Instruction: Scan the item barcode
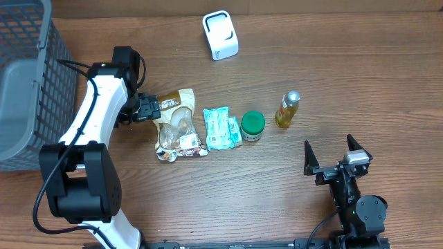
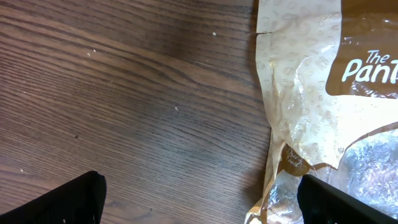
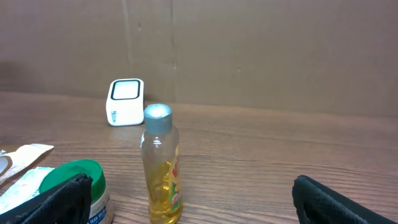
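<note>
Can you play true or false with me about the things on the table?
The left end effector grips the bag. False: it is open, at the bag's edge.
The bottle holds yellow liquid. True.
The jar has a red lid. False: the lid is green.
The scanner is white. True.
The right end effector is open. True.

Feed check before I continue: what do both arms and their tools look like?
Left arm: white links, black joints, black cable alongside; left tool black. Right arm: all black, small silver block by the right tool, whose fingers are black and pointed.
</note>
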